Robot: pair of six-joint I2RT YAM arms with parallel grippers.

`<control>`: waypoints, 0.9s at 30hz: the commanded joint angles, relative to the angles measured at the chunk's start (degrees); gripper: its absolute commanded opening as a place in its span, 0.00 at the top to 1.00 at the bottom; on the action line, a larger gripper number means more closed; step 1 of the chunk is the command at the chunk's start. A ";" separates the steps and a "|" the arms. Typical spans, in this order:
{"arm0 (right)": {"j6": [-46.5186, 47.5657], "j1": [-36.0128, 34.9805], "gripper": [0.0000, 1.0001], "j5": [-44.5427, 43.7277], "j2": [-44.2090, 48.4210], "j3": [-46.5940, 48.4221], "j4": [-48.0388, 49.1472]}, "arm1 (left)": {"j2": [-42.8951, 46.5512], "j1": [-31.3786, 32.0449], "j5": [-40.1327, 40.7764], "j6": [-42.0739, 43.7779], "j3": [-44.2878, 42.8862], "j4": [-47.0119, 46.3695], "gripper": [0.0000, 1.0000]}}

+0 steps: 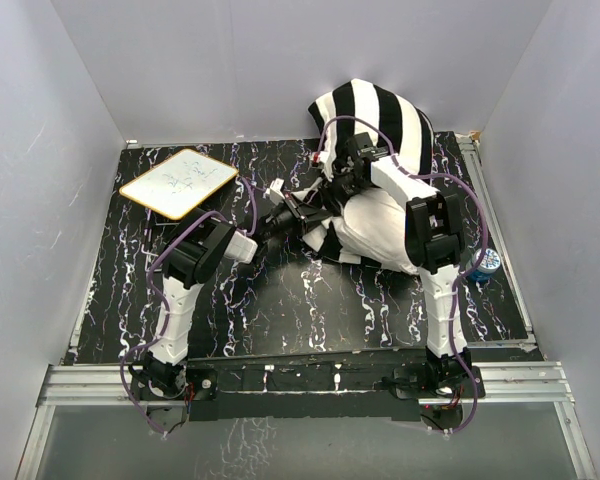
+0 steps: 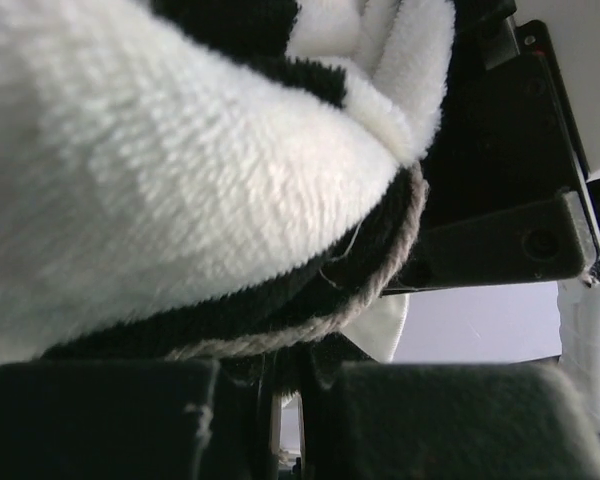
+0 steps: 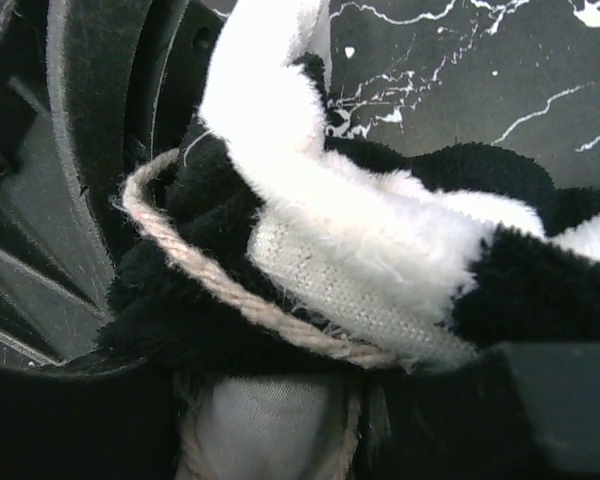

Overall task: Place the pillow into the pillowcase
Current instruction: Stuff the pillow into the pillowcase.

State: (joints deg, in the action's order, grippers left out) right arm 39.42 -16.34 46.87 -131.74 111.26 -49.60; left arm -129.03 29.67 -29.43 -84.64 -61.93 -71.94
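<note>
The black and white striped pillowcase (image 1: 380, 110) is bunched at the back right, partly pulled over the white pillow (image 1: 380, 230), whose bare end bulges toward the front. My left gripper (image 1: 315, 222) reaches in from the left at the case's mouth. In the left wrist view it (image 2: 290, 400) is shut on the rope-hemmed edge of the pillowcase (image 2: 180, 180). My right gripper (image 1: 330, 190) comes down from behind onto the same edge. Close up, its jaws (image 3: 280, 420) stand apart, the fuzzy pillowcase hem (image 3: 310, 200) draped across them and smooth pillow fabric (image 3: 260, 430) showing in the gap.
A small whiteboard (image 1: 178, 183) with a yellow rim lies at the back left of the black marbled table (image 1: 280, 300). A blue round object (image 1: 485, 263) sits by the right arm, near the table's right edge. White walls enclose three sides.
</note>
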 commanded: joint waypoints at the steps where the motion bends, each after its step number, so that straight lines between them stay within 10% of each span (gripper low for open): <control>1: -0.65 0.34 0.50 -0.48 3.67 3.59 -8.36 | -1.69 -1.46 10.73 0.58 -1.20 5.58 1.00; 15: -0.64 -1.66 0.41 -23.04 21.46 -7.56 6.24 | -1.84 -1.63 11.24 0.02 -2.42 6.54 1.00; 27: -0.35 -2.57 0.36 -17.95 24.30 -1.34 -1.15 | -0.21 -1.84 9.67 -1.07 -2.57 4.00 1.00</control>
State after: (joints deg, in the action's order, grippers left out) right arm 38.44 -19.97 28.16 -112.31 104.38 -51.37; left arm -131.07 28.62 -21.52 -85.54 -63.44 -66.83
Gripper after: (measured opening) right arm 0.646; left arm 0.032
